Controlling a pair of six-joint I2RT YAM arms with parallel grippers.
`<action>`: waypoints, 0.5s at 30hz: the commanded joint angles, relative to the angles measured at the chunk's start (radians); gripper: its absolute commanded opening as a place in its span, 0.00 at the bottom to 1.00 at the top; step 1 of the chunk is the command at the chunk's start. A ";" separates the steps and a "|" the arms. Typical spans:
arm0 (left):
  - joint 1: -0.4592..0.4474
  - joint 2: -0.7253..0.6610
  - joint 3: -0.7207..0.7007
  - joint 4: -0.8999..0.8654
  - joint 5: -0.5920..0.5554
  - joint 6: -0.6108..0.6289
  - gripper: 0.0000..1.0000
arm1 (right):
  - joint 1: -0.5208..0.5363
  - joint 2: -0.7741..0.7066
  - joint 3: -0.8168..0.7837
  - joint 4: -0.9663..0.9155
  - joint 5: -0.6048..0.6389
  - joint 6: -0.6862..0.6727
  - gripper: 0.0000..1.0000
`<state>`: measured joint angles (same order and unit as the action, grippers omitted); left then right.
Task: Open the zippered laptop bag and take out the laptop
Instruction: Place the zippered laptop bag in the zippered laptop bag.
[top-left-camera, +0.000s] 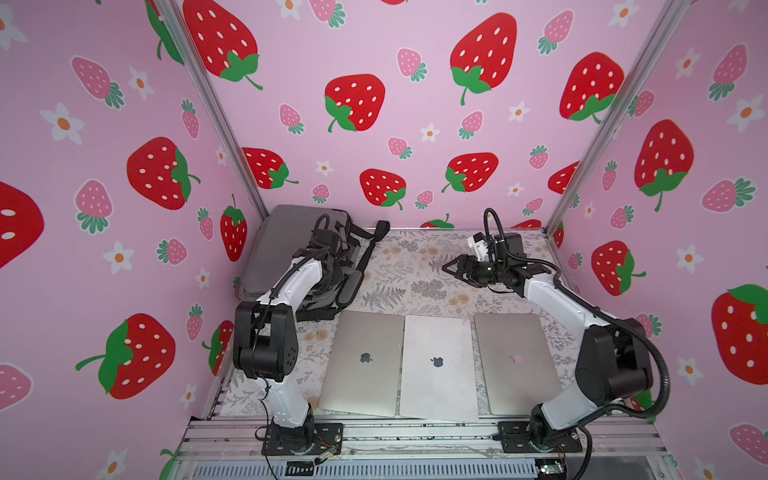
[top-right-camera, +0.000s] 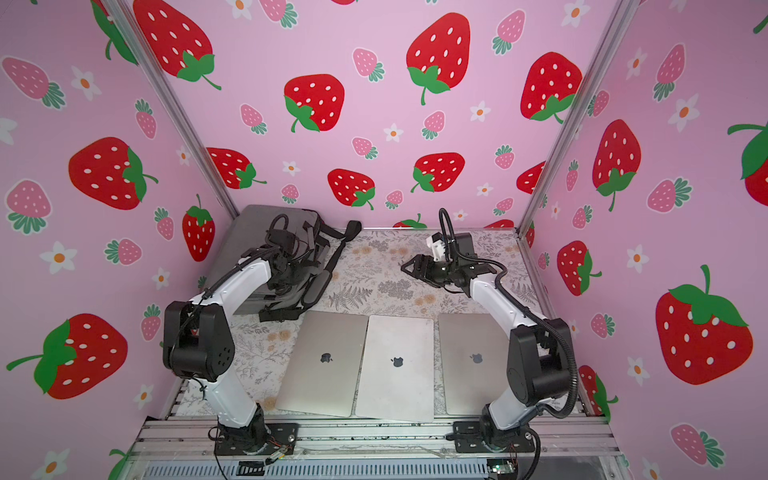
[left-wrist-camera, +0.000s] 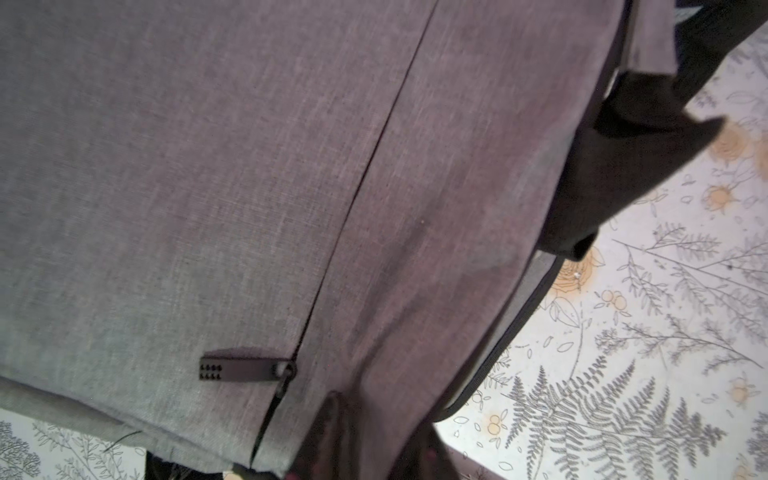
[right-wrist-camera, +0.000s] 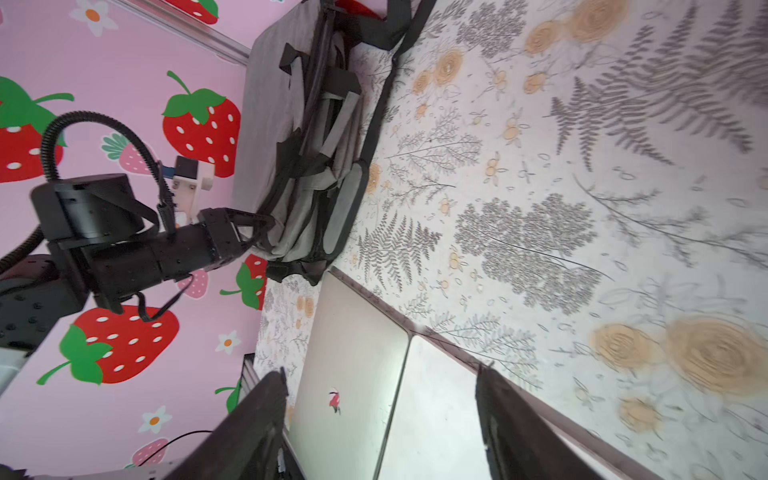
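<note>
The grey laptop bag (top-left-camera: 282, 249) (top-right-camera: 245, 232) lies at the back left, its far end propped against the wall corner. My left gripper (left-wrist-camera: 378, 444) hovers close over the fabric (left-wrist-camera: 208, 187). Its blurred fingers (left-wrist-camera: 332, 432) stand a little apart, open, with grey cloth showing between them. A black zipper pull (left-wrist-camera: 245, 368) lies flat beside a thin zip line. My right gripper (top-left-camera: 451, 268) (top-right-camera: 409, 268) (right-wrist-camera: 381, 374) is open and empty above the table's middle. Three shut silver laptops (top-left-camera: 365, 361) (top-left-camera: 438, 365) (top-left-camera: 515, 361) lie side by side in front. The bag's inside is hidden.
The bag's black shoulder strap (top-left-camera: 365, 257) and loose handles trail onto the floral tabletop (top-left-camera: 415, 282) beside the left wrist. Pink strawberry walls close in the left, back and right sides. A metal rail (top-left-camera: 415, 432) carries both arm bases at the front.
</note>
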<state>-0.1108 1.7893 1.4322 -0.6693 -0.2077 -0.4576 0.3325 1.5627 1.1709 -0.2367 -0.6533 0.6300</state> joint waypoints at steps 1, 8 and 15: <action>0.011 -0.054 0.045 0.032 -0.007 0.035 0.43 | -0.037 -0.079 -0.037 -0.098 0.102 -0.108 0.78; 0.029 -0.211 -0.019 0.058 -0.027 0.142 0.76 | -0.159 -0.263 -0.142 -0.166 0.334 -0.244 0.83; 0.042 -0.445 -0.344 0.331 -0.038 0.150 0.94 | -0.190 -0.465 -0.304 -0.049 0.748 -0.368 1.00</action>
<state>-0.0723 1.3712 1.1851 -0.4587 -0.2173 -0.3252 0.1463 1.1362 0.9104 -0.3344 -0.1341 0.3557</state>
